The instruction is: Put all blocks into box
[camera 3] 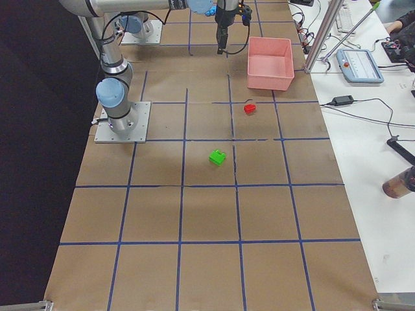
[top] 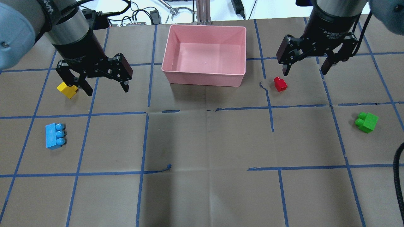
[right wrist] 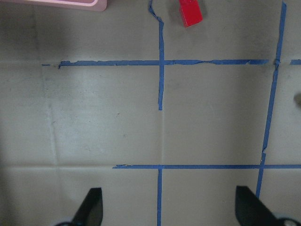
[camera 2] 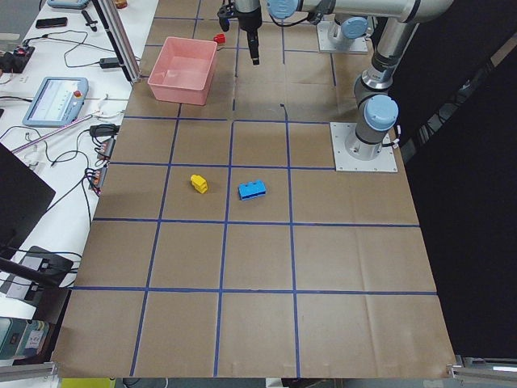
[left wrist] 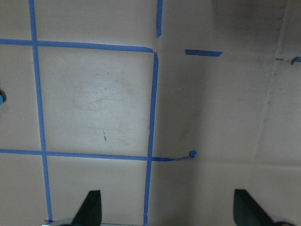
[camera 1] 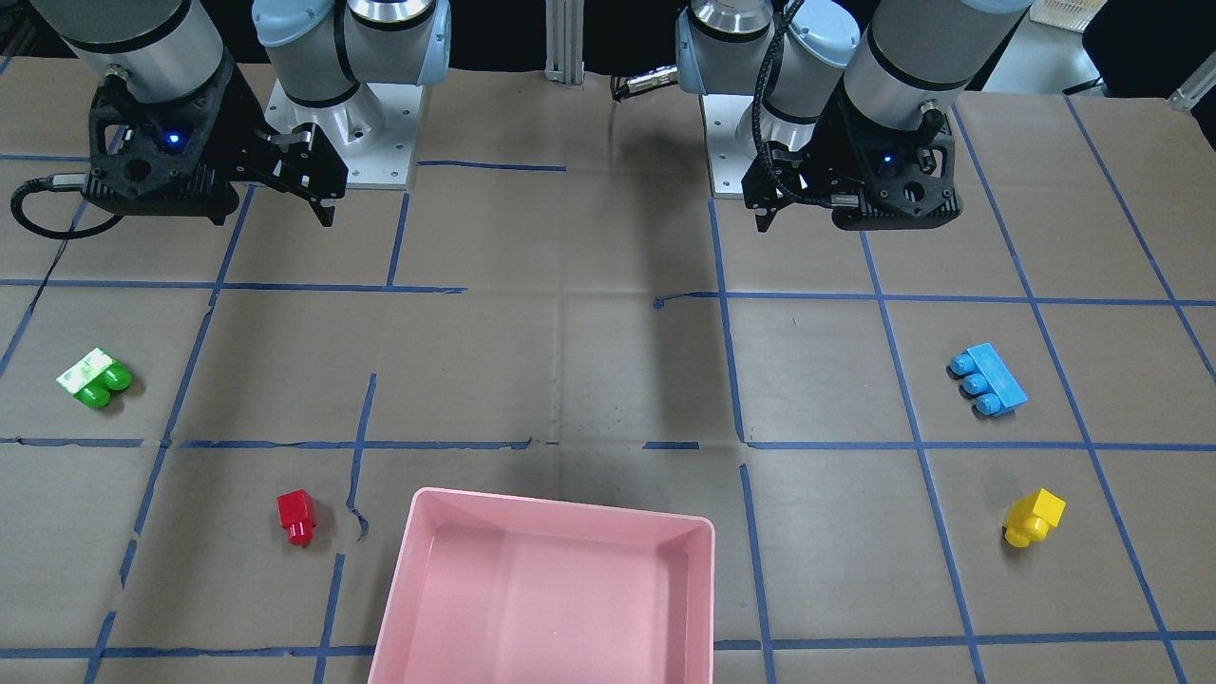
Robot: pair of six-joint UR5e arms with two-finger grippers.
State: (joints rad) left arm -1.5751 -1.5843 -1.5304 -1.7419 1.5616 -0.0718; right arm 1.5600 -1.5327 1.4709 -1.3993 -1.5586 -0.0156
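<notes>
Red block (top: 280, 84) and yellow block (top: 68, 90) look like the trouble. Each is tiny, lies on its side and has one rounded stud, so an off-centre pinch would likely squirt it away. The left gripper (top: 107, 90) and right gripper (top: 305, 72) hang raised, fingers spread, holding nothing. Yellow and the three-stud blue block (top: 54, 136) lie toward the table's left end, red and the green block (top: 367, 122) toward its right end (red nearest the box). The pink box (top: 203, 78), shallow with sloped walls, sits empty at the middle of the far edge.
</notes>
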